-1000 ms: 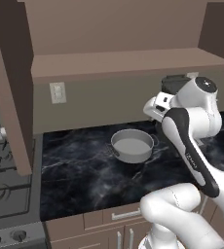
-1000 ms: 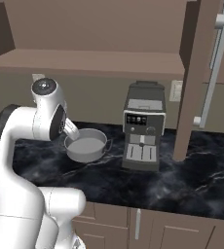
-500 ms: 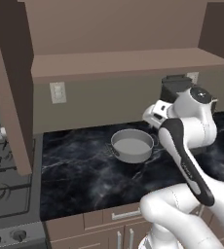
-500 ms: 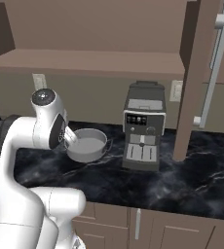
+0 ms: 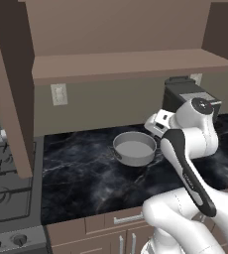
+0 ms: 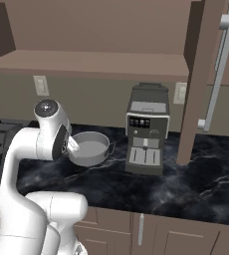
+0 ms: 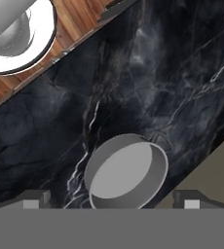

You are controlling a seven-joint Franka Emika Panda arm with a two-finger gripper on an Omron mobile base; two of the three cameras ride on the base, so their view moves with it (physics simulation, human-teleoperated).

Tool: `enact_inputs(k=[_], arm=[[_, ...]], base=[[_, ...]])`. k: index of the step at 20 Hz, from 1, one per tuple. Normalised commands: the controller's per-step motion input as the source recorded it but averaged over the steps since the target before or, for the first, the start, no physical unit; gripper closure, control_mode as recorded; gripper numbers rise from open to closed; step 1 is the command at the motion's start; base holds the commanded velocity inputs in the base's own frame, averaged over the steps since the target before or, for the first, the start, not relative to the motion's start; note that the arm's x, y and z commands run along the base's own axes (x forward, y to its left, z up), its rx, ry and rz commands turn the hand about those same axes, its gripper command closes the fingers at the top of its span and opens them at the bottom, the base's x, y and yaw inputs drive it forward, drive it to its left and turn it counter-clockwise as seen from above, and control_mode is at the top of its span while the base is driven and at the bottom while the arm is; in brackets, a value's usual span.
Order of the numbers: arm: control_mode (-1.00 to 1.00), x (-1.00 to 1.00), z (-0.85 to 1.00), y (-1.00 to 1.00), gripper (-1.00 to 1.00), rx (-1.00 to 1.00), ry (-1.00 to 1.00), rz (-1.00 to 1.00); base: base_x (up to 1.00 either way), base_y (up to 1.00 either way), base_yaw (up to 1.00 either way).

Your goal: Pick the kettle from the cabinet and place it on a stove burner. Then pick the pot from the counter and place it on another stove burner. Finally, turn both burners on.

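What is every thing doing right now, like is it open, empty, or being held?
Pot: empty, upright on the counter, not held.
Pincer: open, above the pot, holding nothing.
Cabinet: door open.
Stove burners: nothing on them, no flame.
Coffee machine: upright on the counter.

Below me the black, white-veined table (image 5: 86, 178) runs from the stove (image 5: 7, 193) at 9 o'clock to the far side at 3 o'clock. The pot (image 5: 134, 148) sits directly on it near the middle, toward the wall at 12 o'clock. At 3 o'clock of the pot, apart from it, a coffee machine (image 6: 147, 129) stands on the same table. From my hand camera the pot (image 7: 126, 170) rests flat on the dark marble (image 7: 148, 73).
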Motion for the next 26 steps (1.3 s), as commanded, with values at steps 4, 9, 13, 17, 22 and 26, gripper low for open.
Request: enact_inputs(k=[4,9,13,17,22,26], arm=[[-1.0,0.02,-0.26,-0.03,-1.0,0.0,0.0,0.0],[-1.0,0.08,-0.25,-0.03,-1.0,0.0,0.0,0.0],[-1.0,0.16,-0.2,-0.04,-1.0,0.0,0.0,0.0],[-1.0,0.21,-0.16,-0.03,-1.0,0.0,0.0,0.0],[-1.0,0.2,-0.18,-0.02,-1.0,0.0,0.0,0.0],[-1.0,0.17,-0.19,-0.01,-1.0,0.0,0.0,0.0]], base=[[0.0,0.0,0.0],[0.0,0.0,0.0],[0.0,0.0,0.0],[0.0,0.0,0.0],[0.0,0.0,0.0],[0.0,0.0,0.0]])
